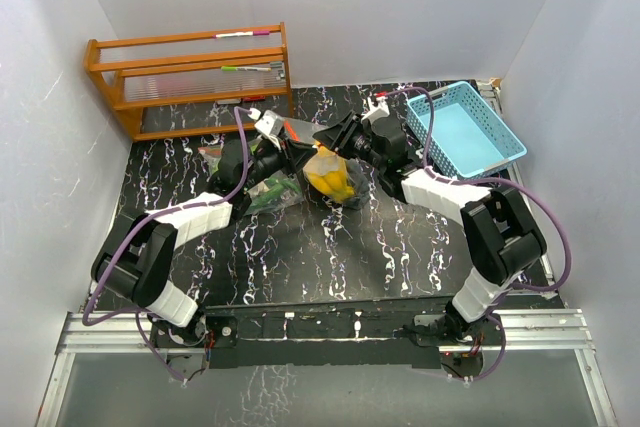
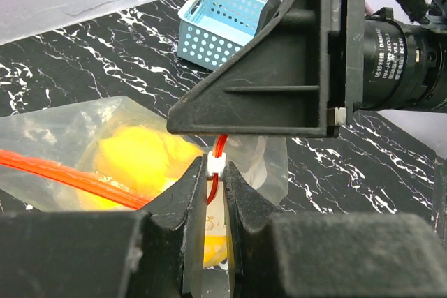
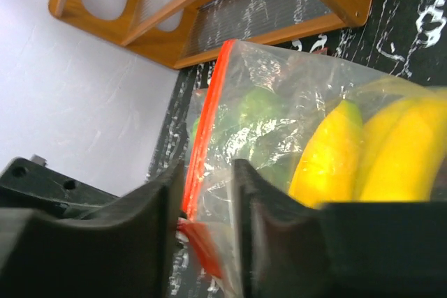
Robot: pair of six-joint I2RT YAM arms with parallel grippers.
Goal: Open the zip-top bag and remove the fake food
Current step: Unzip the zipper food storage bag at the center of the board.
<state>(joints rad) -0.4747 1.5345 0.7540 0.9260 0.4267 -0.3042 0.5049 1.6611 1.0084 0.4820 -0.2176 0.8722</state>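
The clear zip-top bag [image 1: 330, 175] with a red zip strip [image 3: 206, 102] hangs above the table's middle between both arms. Inside it are the fake food's yellow bananas [image 3: 391, 151]; the bananas glow yellow through the film [image 2: 140, 158]. My left gripper [image 2: 217, 165] is shut on the white slider of the zip. In the top view it [image 1: 292, 152] sits left of the bag. My right gripper [image 3: 208, 172] faces it from the right [image 1: 335, 139], jaws apart with the zip edge and film running between them.
A light-blue perforated basket [image 1: 465, 127] stands at the back right, also in the left wrist view [image 2: 220, 22]. A wooden rack [image 1: 190, 72] lines the back left wall. White walls close in the black marbled table [image 1: 330, 257].
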